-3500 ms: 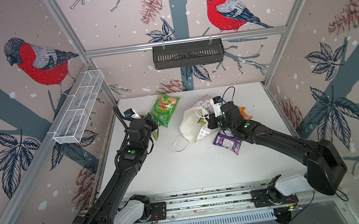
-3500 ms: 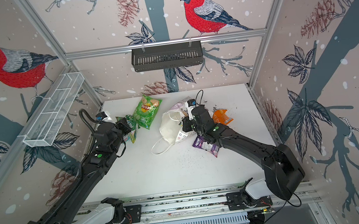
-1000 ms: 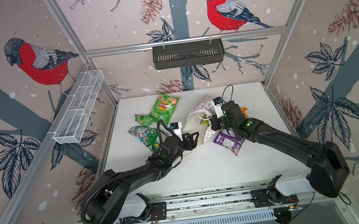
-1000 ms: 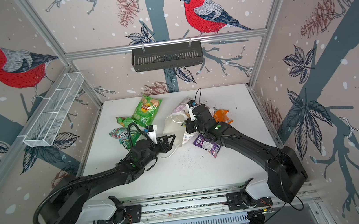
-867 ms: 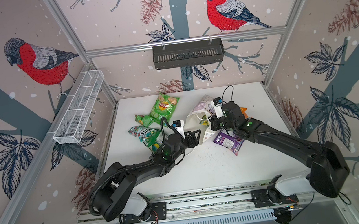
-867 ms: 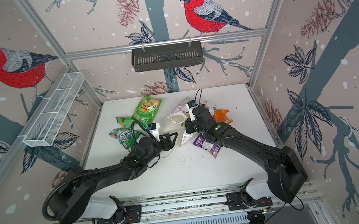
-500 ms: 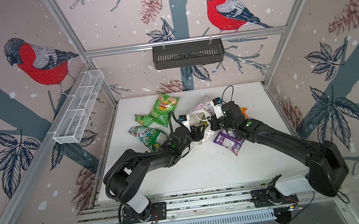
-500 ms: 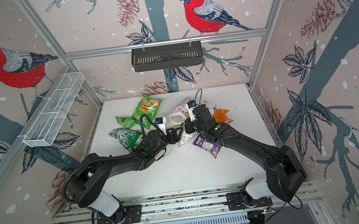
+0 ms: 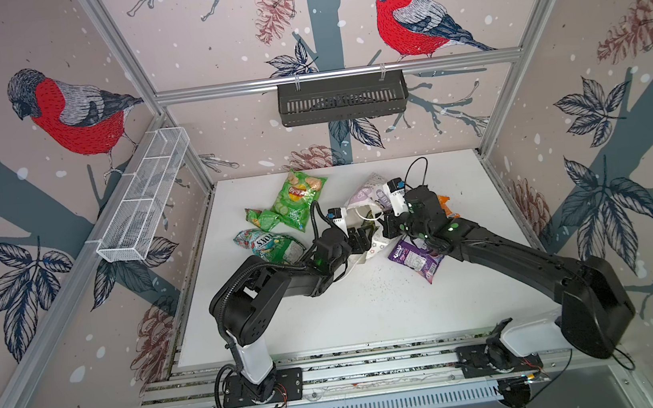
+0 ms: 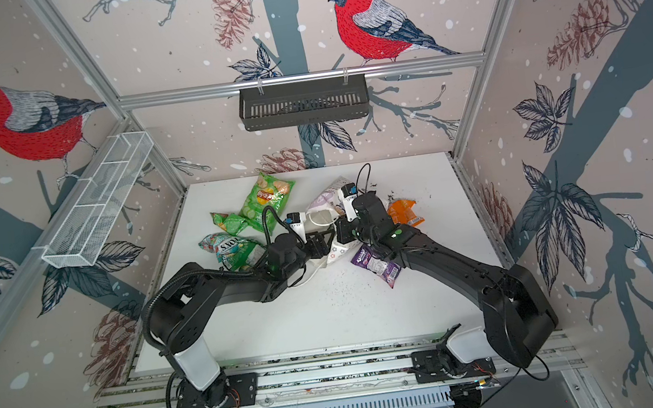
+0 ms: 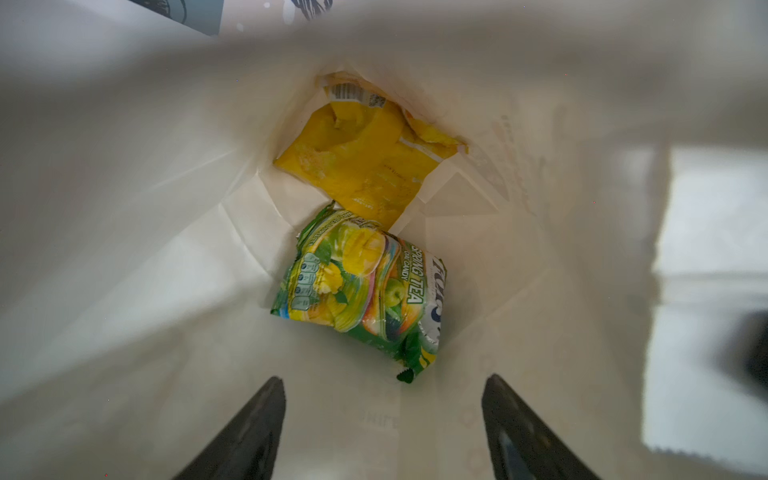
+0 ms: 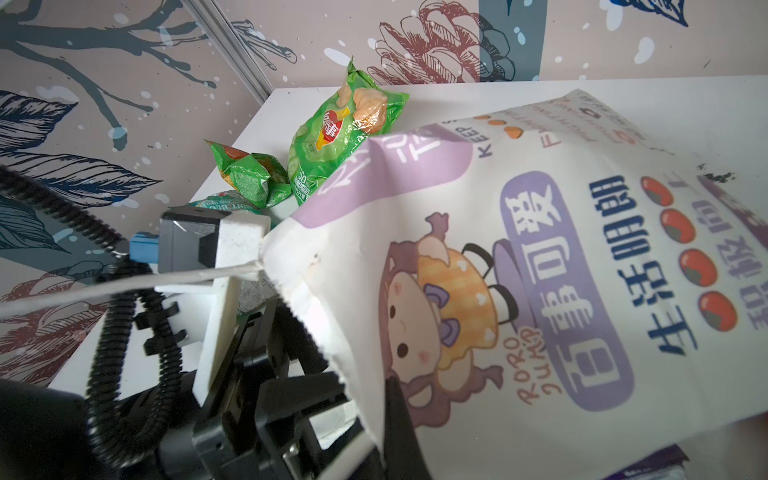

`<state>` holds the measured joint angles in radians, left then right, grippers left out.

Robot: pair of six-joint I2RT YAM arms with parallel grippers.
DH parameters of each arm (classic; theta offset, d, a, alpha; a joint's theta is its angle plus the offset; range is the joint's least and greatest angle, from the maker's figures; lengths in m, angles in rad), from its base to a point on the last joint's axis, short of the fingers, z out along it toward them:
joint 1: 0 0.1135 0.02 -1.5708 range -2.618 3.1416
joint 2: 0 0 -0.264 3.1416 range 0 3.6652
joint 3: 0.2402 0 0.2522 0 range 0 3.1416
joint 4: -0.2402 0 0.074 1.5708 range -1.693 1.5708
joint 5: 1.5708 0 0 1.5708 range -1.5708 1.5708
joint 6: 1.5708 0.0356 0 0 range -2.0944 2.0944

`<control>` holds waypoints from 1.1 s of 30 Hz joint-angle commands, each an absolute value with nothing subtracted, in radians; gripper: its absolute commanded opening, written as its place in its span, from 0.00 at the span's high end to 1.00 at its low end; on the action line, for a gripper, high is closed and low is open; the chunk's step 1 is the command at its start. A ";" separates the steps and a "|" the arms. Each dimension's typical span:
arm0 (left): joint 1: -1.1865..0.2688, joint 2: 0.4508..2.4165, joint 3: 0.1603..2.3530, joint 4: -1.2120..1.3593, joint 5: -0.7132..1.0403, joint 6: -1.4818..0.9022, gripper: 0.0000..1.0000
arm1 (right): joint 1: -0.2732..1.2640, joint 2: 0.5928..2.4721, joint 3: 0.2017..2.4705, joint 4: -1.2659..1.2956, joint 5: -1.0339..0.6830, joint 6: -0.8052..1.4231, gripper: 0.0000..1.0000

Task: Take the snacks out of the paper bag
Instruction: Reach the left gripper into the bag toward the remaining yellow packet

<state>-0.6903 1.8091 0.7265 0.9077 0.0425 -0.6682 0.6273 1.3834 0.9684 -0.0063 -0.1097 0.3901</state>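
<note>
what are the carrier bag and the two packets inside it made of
Paper bag: looks like matte white paper, printed outside; sharp fold creases and a zigzag-cut rim point to that. Green packet: probably thin plastic film with a glossy finish, judging by the fine crinkles and bright glints. Yellow packet: likely similar film with a duller sheen, crumpled, with a flat sealed edge.

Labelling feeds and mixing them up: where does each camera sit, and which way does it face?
Both top views: high in front, looking down on the table; both arms whole, left pincer in the mouth of the paper bag, right pincer on its rim.
Left wrist: left arm, looking into the bag at yellow packet and green candy packet; open fingers show.
Right wrist: right arm, facing the bag's printed side; one finger shows.
Shared: chip bag, top and right wrist views.
</note>
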 commanded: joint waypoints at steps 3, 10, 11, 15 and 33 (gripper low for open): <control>-0.676 1.811 0.702 1.037 0.085 -0.699 0.26 | 0.623 1.380 0.960 0.063 -0.138 0.414 1.00; -0.675 1.849 0.710 1.083 0.103 -0.720 0.26 | 0.617 1.393 0.958 0.072 -0.149 0.432 1.00; -0.676 1.862 0.713 1.091 0.106 -0.726 0.26 | 0.616 1.393 0.958 0.072 -0.149 0.434 1.00; -0.675 1.911 0.732 1.121 0.125 -0.741 0.25 | 0.615 1.394 0.956 0.076 -0.149 0.440 1.00; -0.692 2.075 0.922 1.019 0.144 -0.746 0.18 | 0.615 1.424 0.942 0.121 -0.173 0.466 1.00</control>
